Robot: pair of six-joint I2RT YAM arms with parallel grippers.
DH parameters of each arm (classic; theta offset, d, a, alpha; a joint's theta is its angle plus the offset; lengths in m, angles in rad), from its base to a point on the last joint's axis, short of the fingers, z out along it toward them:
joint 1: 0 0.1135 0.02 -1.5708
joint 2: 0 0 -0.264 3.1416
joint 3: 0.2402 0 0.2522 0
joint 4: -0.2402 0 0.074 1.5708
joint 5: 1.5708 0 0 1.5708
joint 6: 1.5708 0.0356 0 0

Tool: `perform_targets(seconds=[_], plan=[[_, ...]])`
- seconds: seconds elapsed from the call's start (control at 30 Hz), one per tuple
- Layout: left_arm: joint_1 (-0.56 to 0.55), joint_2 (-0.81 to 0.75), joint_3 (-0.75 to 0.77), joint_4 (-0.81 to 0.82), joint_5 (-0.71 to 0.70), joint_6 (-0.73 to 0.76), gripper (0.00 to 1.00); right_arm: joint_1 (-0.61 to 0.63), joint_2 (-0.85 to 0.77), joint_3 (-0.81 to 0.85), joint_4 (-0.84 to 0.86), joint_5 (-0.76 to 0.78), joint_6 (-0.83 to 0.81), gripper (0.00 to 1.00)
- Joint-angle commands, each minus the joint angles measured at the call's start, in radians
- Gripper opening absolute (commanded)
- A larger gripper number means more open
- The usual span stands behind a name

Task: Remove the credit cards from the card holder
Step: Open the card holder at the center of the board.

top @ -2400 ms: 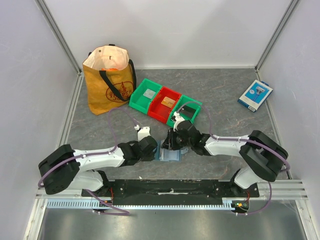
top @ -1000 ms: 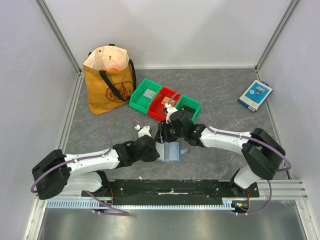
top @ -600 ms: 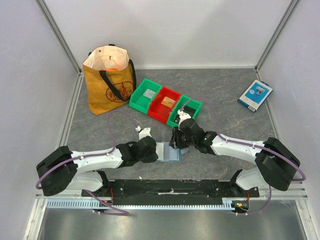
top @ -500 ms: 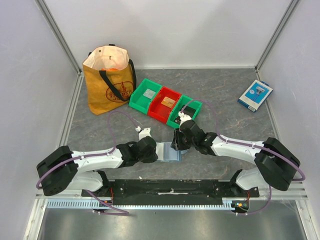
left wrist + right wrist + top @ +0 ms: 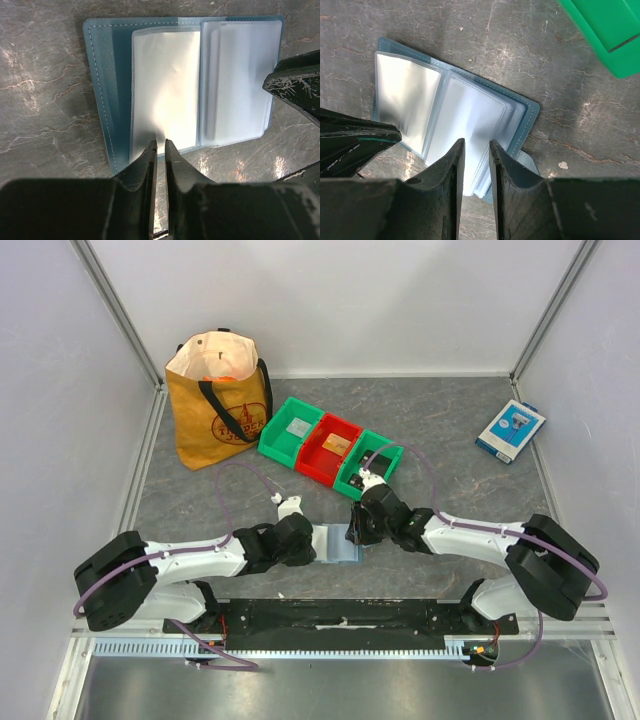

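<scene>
Sleeves of thin clear plastic fan out from the card holder (image 5: 340, 542), which lies open and flat on the bench (image 5: 450, 430) at the lower centre of the overhead view, between the two arms.

The left claw (image 5: 159, 146) is almost closed, with only a slim slit between its fingers. Its tips sit at the lower edge of the left-hand sleeve (image 5: 165, 90); I cannot tell whether they nip that edge or merely touch it. The right claw (image 5: 475, 145) is narrow but parted. It hangs over the stacked sleeves (image 5: 470, 120) on the other half, with nothing gripped between its fingers.

A grey card (image 5: 297, 427) lies in the left green bin (image 5: 278, 448) and a tan card (image 5: 336, 444) in the red bin (image 5: 315, 470), both above the holder in the overhead view. Whether any card remains inside the cloudy sleeves cannot be made out.

The holder looks light and limp, so it would likely skid or lift off the smooth bench unless one claw pins its blue cover down. The sleeves look slick and floppy and would probably buckle instead of staying open. A card should be stiff, thin and smooth, hard to pinch flat. The best hold is its exposed short edge at the sleeve mouth, drawn out along the pocket.
</scene>
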State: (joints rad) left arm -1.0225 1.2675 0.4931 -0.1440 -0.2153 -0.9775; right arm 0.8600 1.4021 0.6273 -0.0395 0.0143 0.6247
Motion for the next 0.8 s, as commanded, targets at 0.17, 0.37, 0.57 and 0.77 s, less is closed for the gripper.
perform_targets(seconds=[0.17,0.37,0.57,0.77], plan=[[-0.001,0.016,-0.011,0.037,0.001,-0.024,0.16,0.001,0.031,-0.011,0.079,-0.053,0.018,0.26],[-0.001,0.027,-0.011,0.050,0.017,-0.026,0.16,-0.001,0.058,0.002,0.095,-0.085,0.023,0.26],[-0.001,0.018,-0.014,0.058,0.024,-0.027,0.16,0.001,0.090,0.018,0.133,-0.143,0.041,0.26],[-0.001,-0.008,-0.021,0.058,0.021,-0.026,0.16,0.001,0.081,0.054,0.133,-0.177,0.047,0.26]])
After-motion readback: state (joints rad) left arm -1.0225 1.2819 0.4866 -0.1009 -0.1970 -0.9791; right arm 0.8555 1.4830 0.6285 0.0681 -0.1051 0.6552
